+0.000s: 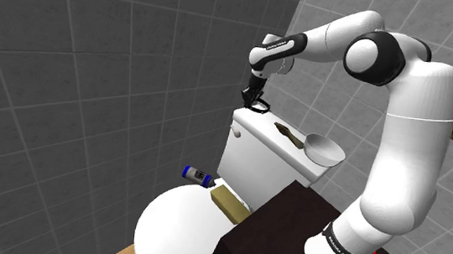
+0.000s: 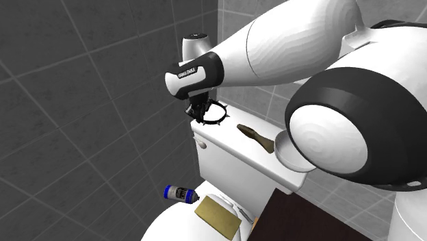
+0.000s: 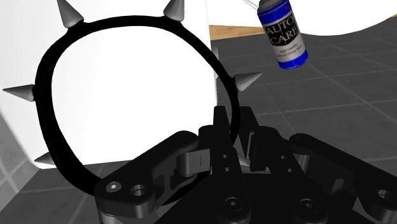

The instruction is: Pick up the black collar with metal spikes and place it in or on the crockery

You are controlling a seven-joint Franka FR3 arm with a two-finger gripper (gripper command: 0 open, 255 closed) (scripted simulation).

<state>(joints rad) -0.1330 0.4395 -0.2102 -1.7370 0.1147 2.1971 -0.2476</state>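
Note:
The black collar is a thin ring with grey metal spikes pointing outward. My gripper is shut on its band, holding it at the far end of the white toilet tank, level with or just above the lid. In the wrist view the fingers clasp the near side of the ring, and the ring's opening frames the tank's white corner. A shallow white bowl sits on the tank lid at the other end, toward the stand.
A small brown object lies on the tank lid between collar and bowl. On the closed toilet lid below lie a blue and white bottle and a tan block. Grey tiled walls stand close behind.

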